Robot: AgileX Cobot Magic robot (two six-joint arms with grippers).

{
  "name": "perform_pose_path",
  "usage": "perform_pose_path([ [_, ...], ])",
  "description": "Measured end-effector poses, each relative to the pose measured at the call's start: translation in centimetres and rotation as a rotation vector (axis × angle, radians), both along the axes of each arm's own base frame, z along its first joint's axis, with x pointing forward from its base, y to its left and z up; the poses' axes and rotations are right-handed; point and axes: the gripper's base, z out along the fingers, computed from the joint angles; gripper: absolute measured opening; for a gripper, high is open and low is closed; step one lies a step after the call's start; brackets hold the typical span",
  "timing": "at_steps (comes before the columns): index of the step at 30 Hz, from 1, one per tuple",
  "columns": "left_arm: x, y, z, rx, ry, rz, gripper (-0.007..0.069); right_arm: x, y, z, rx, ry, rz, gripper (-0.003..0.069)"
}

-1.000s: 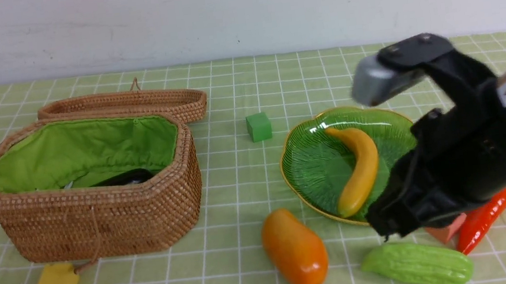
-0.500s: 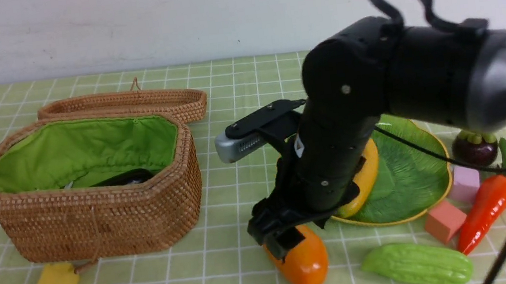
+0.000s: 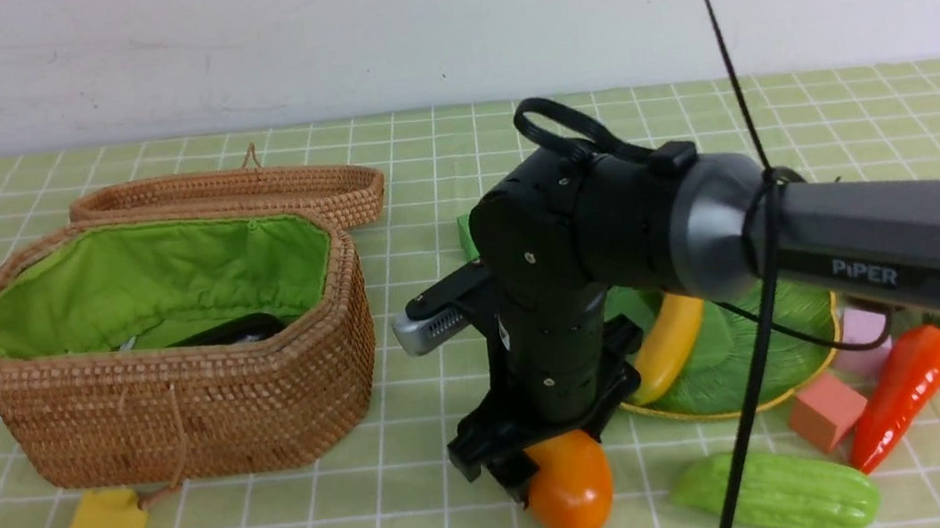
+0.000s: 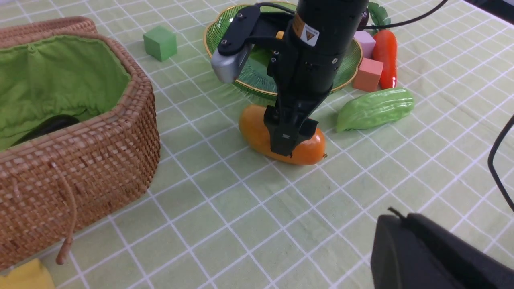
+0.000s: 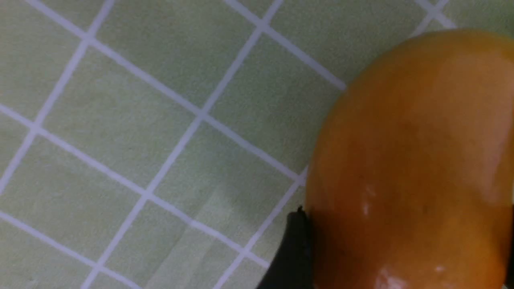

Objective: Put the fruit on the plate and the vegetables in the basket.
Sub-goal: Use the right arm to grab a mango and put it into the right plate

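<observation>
Right pincer spread open astride the mango, which lies on the surface just beside the plate holding the banana; left pincer closed, well apart.

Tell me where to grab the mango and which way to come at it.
Grip the mango across its short width, mid-length, straight down from above: it lies flat on the cloth, long and rounded, tapering toward its ends. The right gripper straddles that spot, jaws open.
</observation>
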Motion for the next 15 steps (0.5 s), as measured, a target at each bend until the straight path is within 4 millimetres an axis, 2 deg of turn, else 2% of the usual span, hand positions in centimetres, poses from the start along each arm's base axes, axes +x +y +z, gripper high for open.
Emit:
perform_pose_path([
  [15,0.0,0.0,0.0,-0.001,0.000,-0.003,-0.0013,0.4,0.4,-1.1,-0.011,0.014,-0.003,0.0608],
])
